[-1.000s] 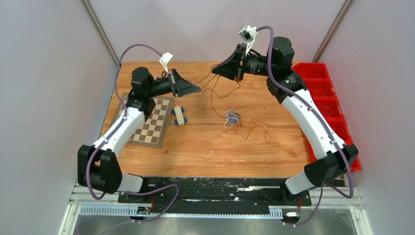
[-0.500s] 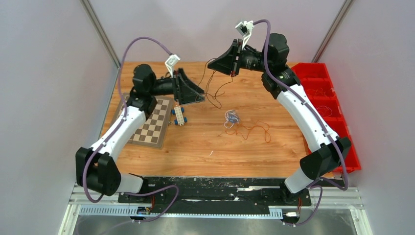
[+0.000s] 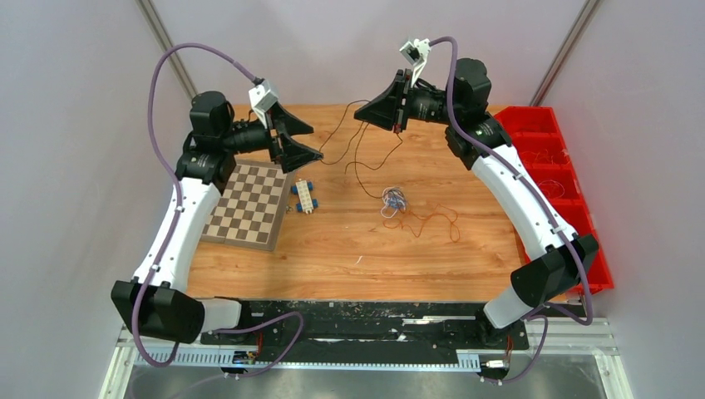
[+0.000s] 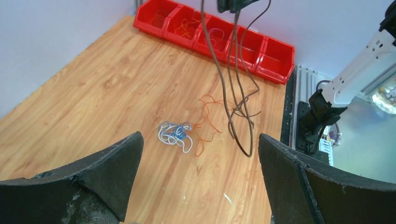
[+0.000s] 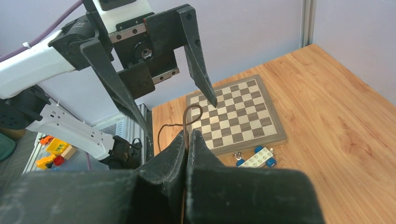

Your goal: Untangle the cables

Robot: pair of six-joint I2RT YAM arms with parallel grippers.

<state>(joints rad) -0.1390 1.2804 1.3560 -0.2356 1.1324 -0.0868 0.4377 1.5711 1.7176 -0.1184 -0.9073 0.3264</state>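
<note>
A wood-grain table [image 3: 374, 266] sits between pale grey walls [image 3: 349, 41]. The right gripper [image 5: 188, 137] is raised over the far side, its jaws pressed together on a dark brown cable [image 5: 186, 121] that hangs in loops to the surface. The left gripper [image 3: 317, 143] faces it with jaws spread wide and nothing between them. A white-blue knot [image 4: 175, 134] and an orange strand [image 4: 207, 116] lie mid-table. There are red bins [image 3: 532, 120] on the right, and a chessboard [image 3: 249, 204] and toy brick [image 3: 305, 198] on the left.

Bright even light, soft shadows, blurred near fingertips
</note>
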